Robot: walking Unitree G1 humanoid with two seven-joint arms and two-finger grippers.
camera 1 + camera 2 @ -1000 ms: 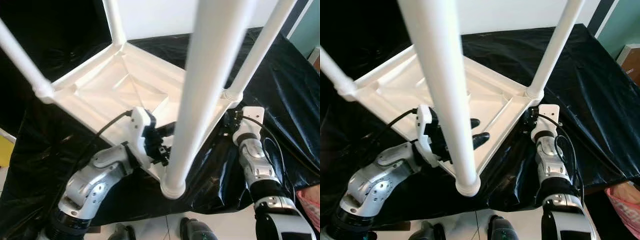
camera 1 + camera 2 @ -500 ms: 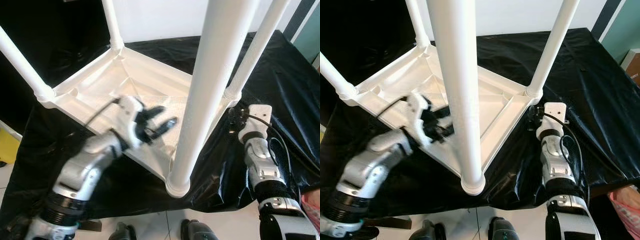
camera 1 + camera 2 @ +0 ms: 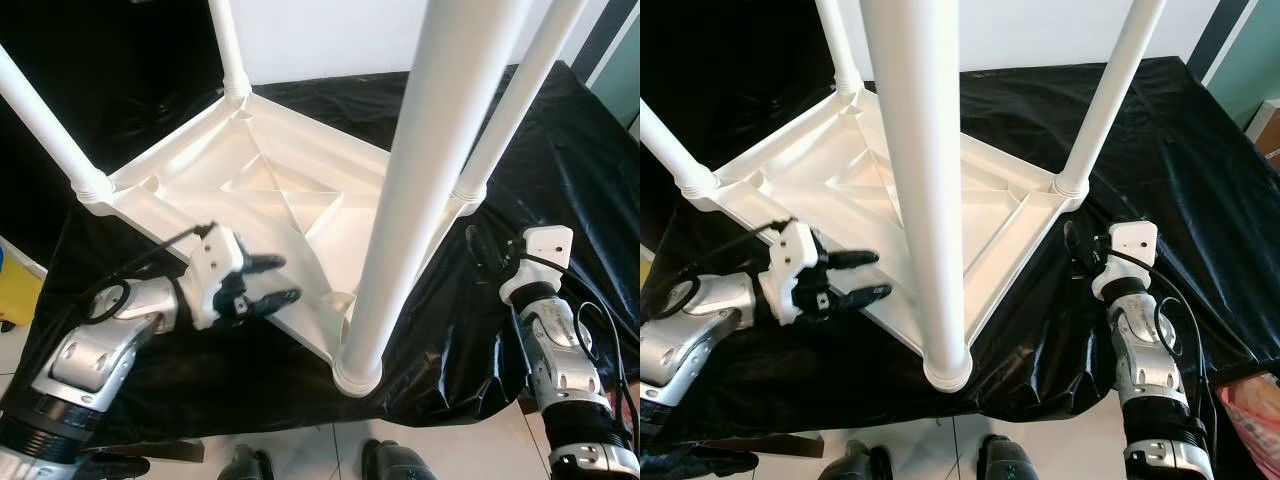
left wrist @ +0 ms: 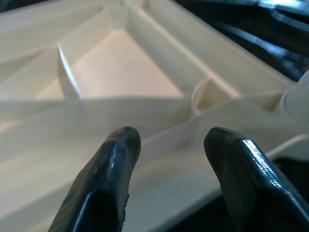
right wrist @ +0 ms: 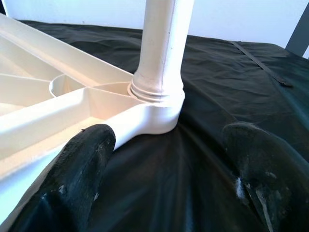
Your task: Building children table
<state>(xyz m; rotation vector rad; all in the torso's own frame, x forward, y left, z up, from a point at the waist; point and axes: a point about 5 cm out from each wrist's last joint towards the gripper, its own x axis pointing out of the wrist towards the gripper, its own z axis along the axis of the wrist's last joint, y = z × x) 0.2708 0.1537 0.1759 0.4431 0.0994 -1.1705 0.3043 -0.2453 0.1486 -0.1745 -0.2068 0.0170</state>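
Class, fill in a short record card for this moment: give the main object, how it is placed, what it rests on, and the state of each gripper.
object: white plastic table
placement: upside down, four legs pointing up
surface: black sheet
left gripper: open, empty, over the table's near edge
right gripper: open, empty, beside the right corner's leg socket, apart from it

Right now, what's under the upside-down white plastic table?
The white plastic table lies upside down on a crinkled black plastic sheet that spreads past its rim and hangs off the front. Whatever supports the sheet is covered and can't be identified.
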